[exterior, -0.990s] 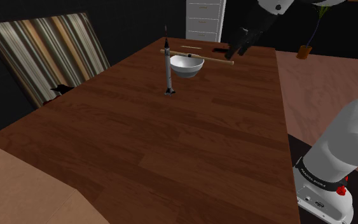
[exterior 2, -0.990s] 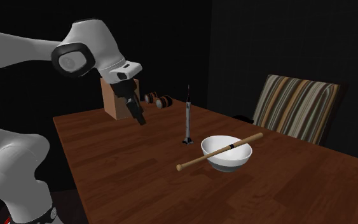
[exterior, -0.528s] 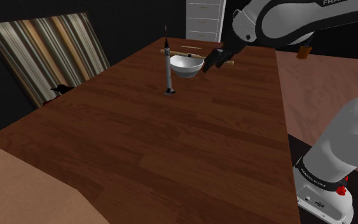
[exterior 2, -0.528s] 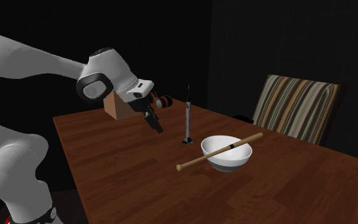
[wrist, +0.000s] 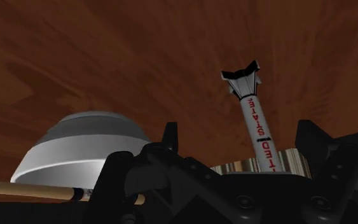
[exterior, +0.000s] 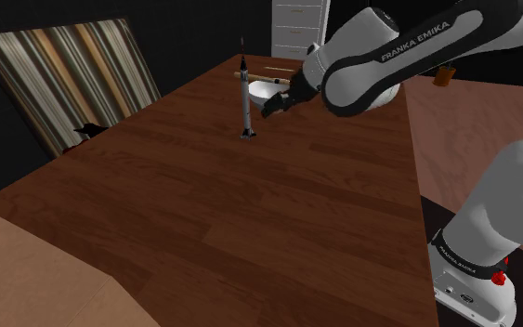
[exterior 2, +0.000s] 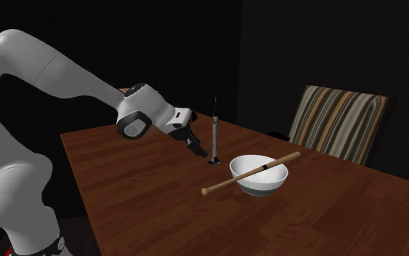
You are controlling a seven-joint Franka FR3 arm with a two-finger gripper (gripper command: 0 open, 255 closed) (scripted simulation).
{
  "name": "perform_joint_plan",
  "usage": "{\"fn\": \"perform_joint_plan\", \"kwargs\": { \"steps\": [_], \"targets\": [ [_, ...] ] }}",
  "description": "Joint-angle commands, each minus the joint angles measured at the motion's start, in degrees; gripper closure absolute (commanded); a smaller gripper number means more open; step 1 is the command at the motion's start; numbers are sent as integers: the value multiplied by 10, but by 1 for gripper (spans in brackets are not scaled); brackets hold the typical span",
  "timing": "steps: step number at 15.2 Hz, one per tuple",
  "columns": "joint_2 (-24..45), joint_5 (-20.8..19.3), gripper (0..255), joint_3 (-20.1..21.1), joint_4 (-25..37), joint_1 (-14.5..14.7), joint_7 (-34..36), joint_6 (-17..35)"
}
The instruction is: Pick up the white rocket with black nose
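Observation:
A slim white rocket (exterior: pixel 243 98) with a black nose and black fins stands upright on the brown wooden table (exterior: pixel 250 214). It also shows in the second exterior view, rocket (exterior 2: pixel 213 134), just behind a white bowl (exterior 2: pixel 259 174). My gripper (exterior: pixel 273 105) hovers low beside the rocket and touches neither it nor the bowl. In the wrist view the fingers (wrist: pixel 169 135) stand apart and open. The rocket (wrist: pixel 255 118), with red lettering, lies beyond them, a little toward the right finger. A wooden bat (exterior 2: pixel 250 173) rests across the bowl's rim.
A striped chair (exterior: pixel 64 79) stands by the table's left edge in the shoulder view. A white drawer cabinet (exterior: pixel 299 28) is beyond the far end. My forearm (exterior: pixel 389 56) hangs over the far right part of the table. The stand (exterior: pixel 468 288) is at lower right.
The arm has swung down and toward the shoulder view's left. The gripper has gone from beyond the bowl to close beside the rocket. Rocket, bowl and bat have not moved.

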Motion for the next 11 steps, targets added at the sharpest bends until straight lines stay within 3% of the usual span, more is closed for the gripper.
{"fn": "perform_joint_plan", "kwargs": {
  "steps": [1,3,4,5,6,8,11],
  "targets": [
    [54,9,0,7,15,14,0,70],
    [111,22,0,-12,41,48,-11,131],
    [140,19,0,-45,55,85,-9,159],
    [167,-13,0,-89,68,128,18,186],
    [194,-47,0,-175,82,211,49,210],
    [220,-87,0,-155,91,185,87,234],
    [241,-119,0,-145,87,168,116,258]
  ]
}}
